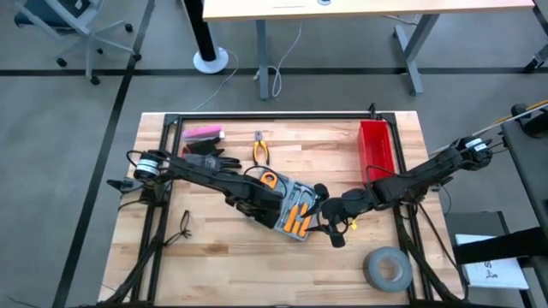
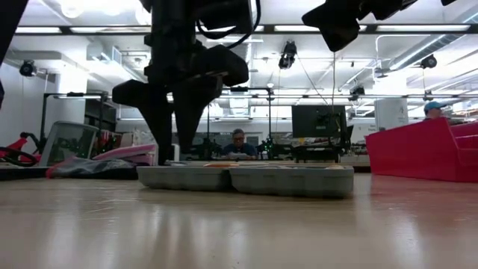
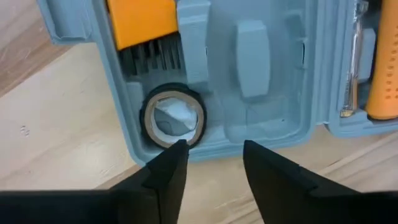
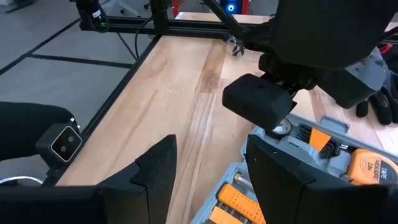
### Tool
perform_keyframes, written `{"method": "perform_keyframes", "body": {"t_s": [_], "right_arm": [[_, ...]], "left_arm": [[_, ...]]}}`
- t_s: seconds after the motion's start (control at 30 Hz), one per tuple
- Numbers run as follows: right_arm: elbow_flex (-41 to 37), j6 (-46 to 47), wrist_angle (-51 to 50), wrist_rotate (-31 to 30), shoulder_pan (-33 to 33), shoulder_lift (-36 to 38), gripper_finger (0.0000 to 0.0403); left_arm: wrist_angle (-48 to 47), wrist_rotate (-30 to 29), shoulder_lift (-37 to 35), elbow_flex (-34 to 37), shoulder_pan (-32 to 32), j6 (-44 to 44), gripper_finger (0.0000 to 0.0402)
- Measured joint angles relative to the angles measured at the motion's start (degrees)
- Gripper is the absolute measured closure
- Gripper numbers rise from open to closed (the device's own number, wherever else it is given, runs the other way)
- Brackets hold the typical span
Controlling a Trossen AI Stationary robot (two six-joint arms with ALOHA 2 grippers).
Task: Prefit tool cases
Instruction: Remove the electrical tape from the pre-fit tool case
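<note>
The grey-blue tool case point(image 1: 287, 205) lies open and flat on the wooden table, with orange-handled tools point(image 1: 298, 219) and an orange tape measure point(image 1: 270, 180) in its slots. A small ring-shaped roll point(image 3: 173, 118) sits in a round slot near one edge of the case point(image 3: 261, 93). My left gripper point(image 3: 214, 155) points straight down over that edge, open, with one fingertip point(image 3: 177, 149) beside the roll. My right gripper point(image 4: 205, 162) hovers open above the table at the case's right end, slanting down, with nothing between its fingers. My left gripper comes from above with its fingers pointing down at the case's edge wall. One fingertip point(image 3: 177, 149) stands at the rim of the small roll point(image 3: 180, 138). I cannot tell whether it touches the roll or the case.
A red bin point(image 1: 377, 145) stands at the back right and a grey tape roll point(image 1: 387, 267) at the front right. Pliers point(image 1: 260, 151), black gloves point(image 1: 210, 158) and a pink packet point(image 1: 204, 133) lie at the back left. A person point(image 2: 237, 142) sits in the room beyond.
</note>
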State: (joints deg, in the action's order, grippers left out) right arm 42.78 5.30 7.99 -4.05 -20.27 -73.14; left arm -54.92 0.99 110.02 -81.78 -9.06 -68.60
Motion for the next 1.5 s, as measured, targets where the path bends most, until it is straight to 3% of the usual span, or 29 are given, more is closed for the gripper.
{"method": "perform_keyframes", "body": {"t_s": [0.47,0.8,0.9,1.0,1.1,1.5], "right_arm": [[0.00,0.25,0.00,0.00,-0.24,0.00,0.0231],[0.00,0.30,0.00,0.00,-0.24,0.00,0.0231],[0.00,0.67,-0.06,0.00,-0.24,0.00,0.0231],[0.00,0.63,-0.02,0.00,-0.24,0.00,0.0231],[0.00,0.43,0.00,0.00,-0.24,0.00,0.0231],[0.00,0.07,-0.24,-0.03,-0.24,0.00,0.0231]], "left_arm": [[0.34,0.94,0.04,1.99,0.26,0.61,0.0258],[11.30,2.17,3.24,8.84,1.03,1.54,0.0280],[11.68,2.93,3.83,9.43,1.24,1.71,0.0302],[11.47,3.03,3.52,9.49,1.38,3.80,0.0352],[10.03,2.92,3.13,8.22,1.46,6.04,0.0386],[-1.11,2.14,3.85,-3.21,1.18,6.58,0.0399]]}}
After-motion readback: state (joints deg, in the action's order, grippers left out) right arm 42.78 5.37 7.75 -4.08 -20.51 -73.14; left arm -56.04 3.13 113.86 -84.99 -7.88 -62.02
